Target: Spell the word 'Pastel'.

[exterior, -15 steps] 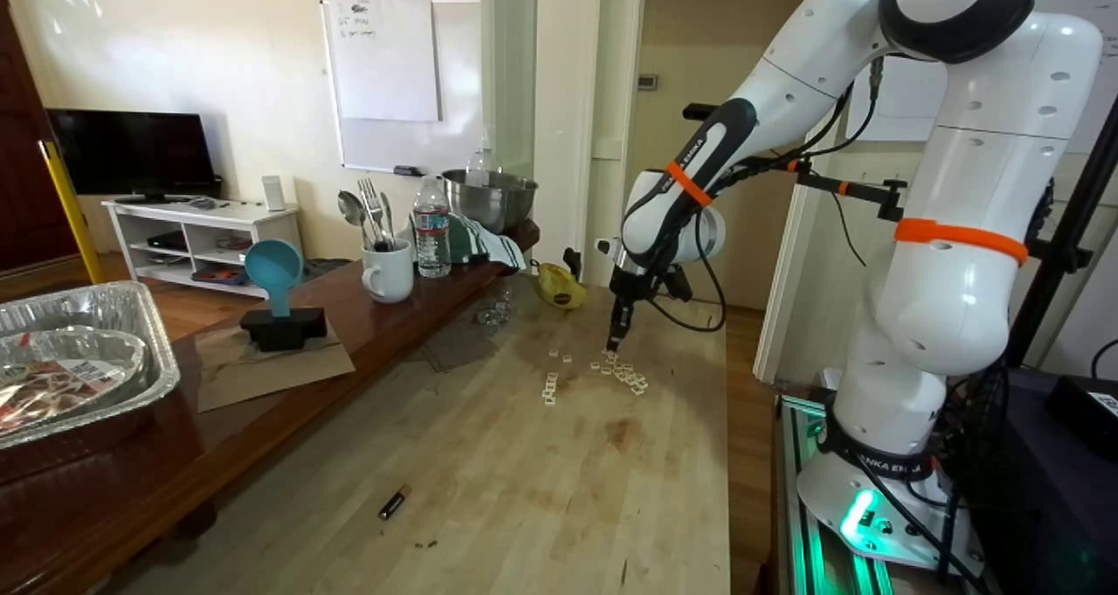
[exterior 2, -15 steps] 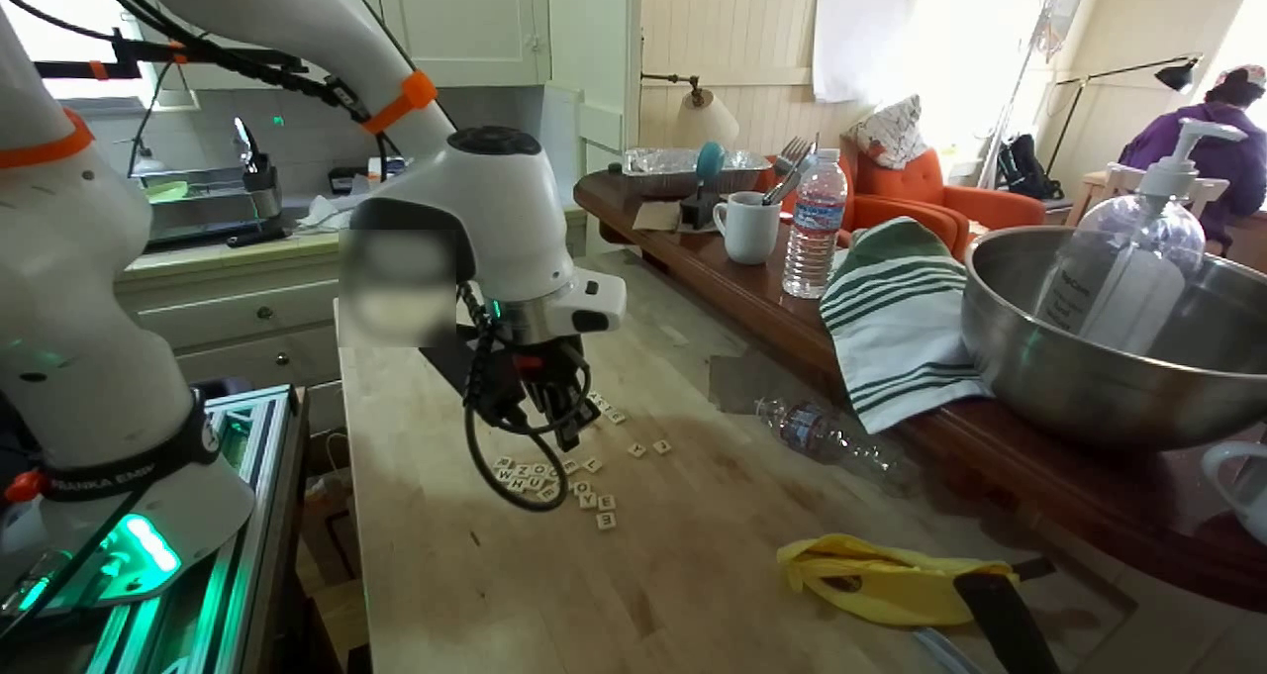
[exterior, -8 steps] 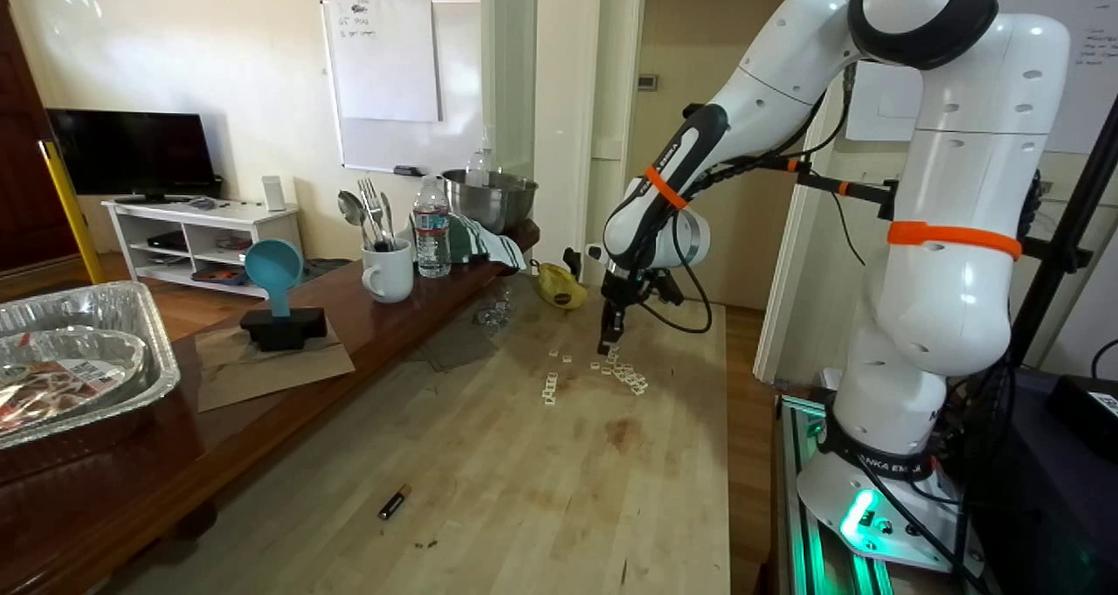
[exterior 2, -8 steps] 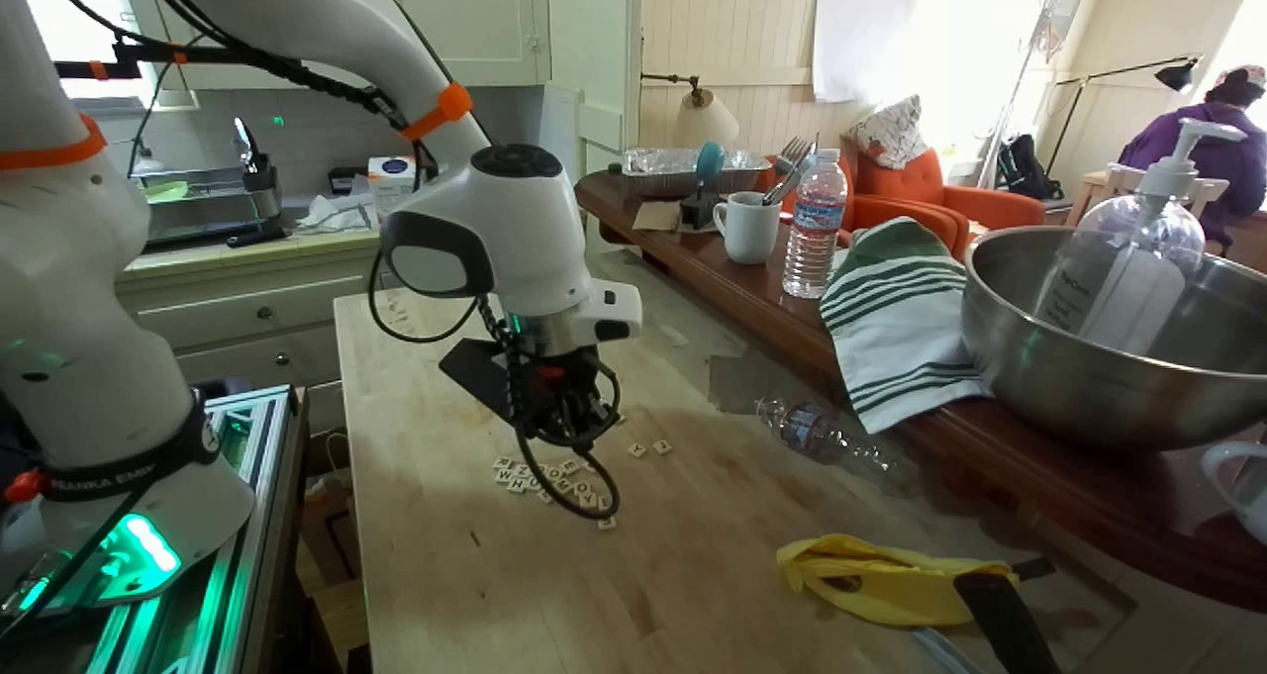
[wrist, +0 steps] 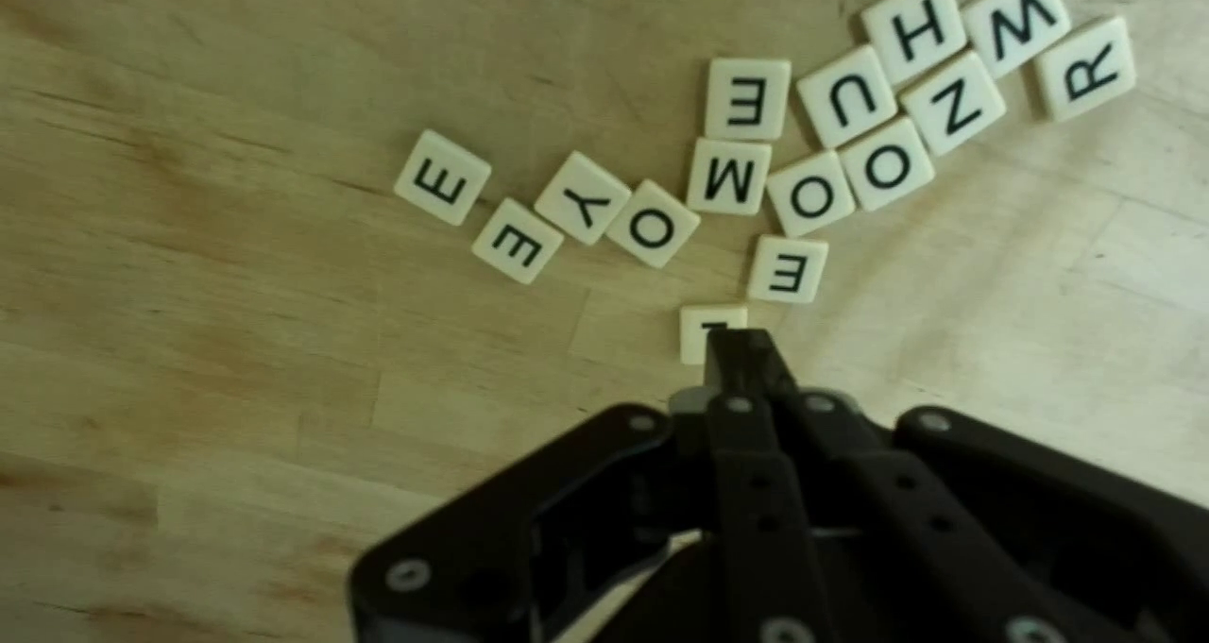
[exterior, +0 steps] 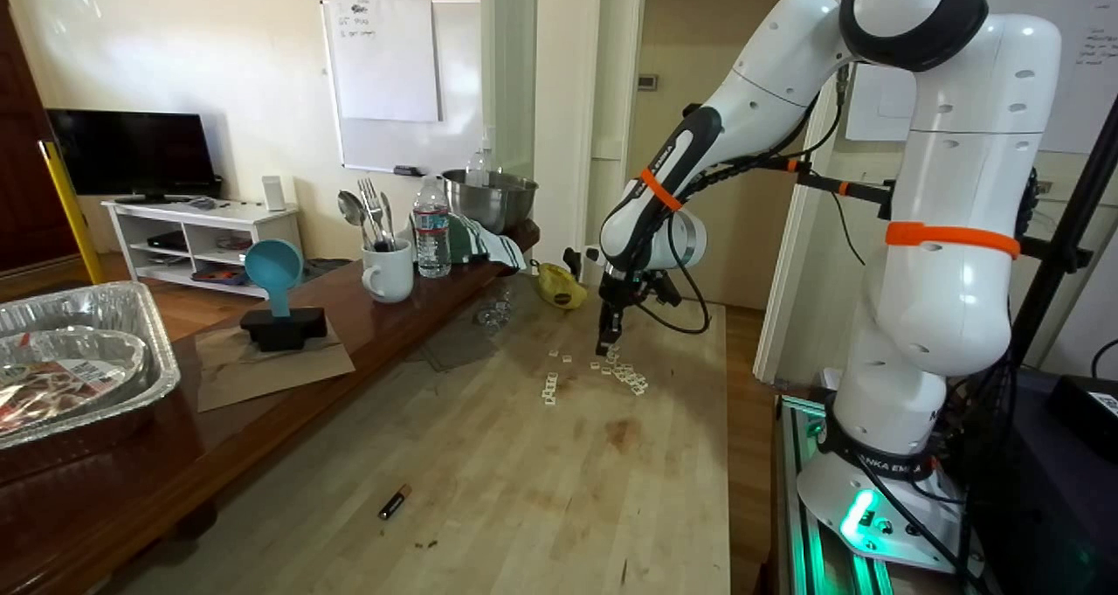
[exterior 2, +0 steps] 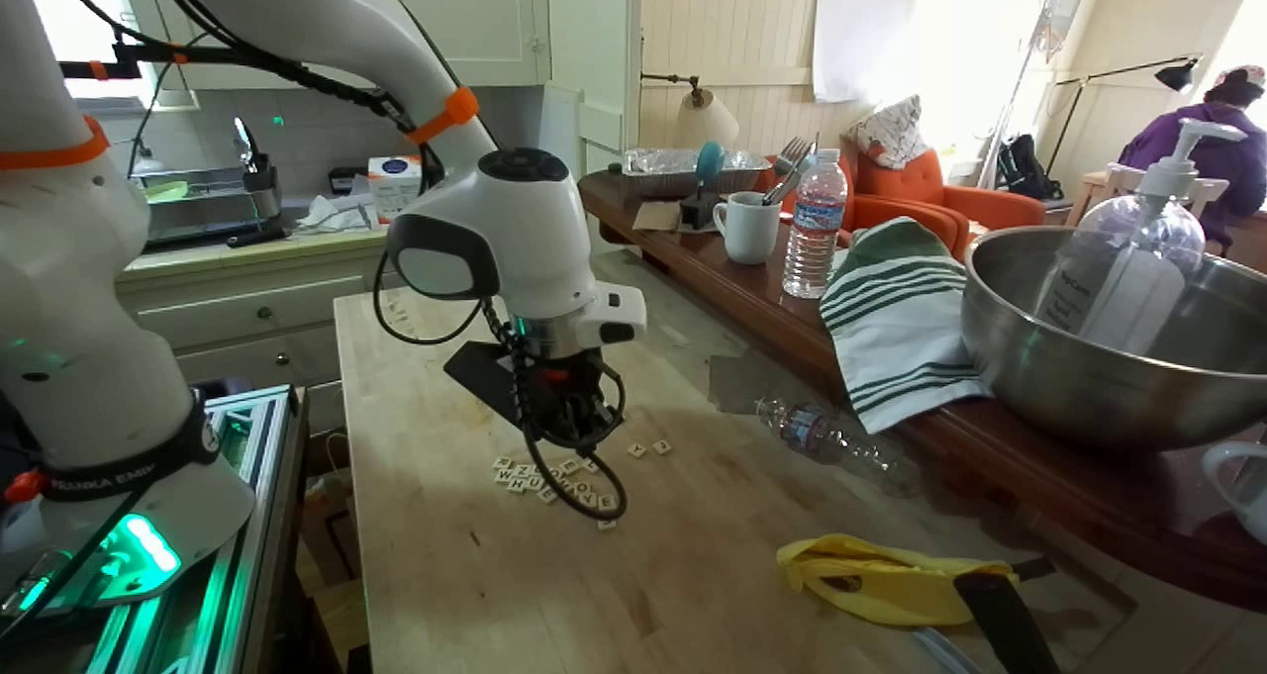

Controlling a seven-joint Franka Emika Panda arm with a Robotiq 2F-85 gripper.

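Small whitish letter tiles lie flat on the wooden table. In the wrist view a loose cluster includes W, H, U, Z, O and E; a Y tile point(wrist: 583, 198) and an E tile point(wrist: 442, 177) lie to the left. My gripper point(wrist: 741, 346) is shut, fingertips together with nothing seen between them. Its tip covers part of one tile point(wrist: 697, 337) whose letter is half hidden; contact cannot be told. In an exterior view the gripper point(exterior: 603, 348) stands low at the edge of the cluster point(exterior: 631, 378). A separate column of tiles point(exterior: 550, 388) and two loose tiles point(exterior 2: 649, 448) lie apart.
A raised brown ledge point(exterior: 384, 350) runs along the table with a mug point(exterior: 388, 272), a water bottle point(exterior: 431, 232) and a metal bowl point(exterior 2: 1089, 357). On the table lie a battery point(exterior: 395, 501), a yellow bag point(exterior 2: 891, 580) and a clear bottle point(exterior 2: 822, 436).
The arm and gripper have shifted slightly, leftward in one exterior picture and rightward in the other, mostly in the earlier half second. The tiles look unmoved.
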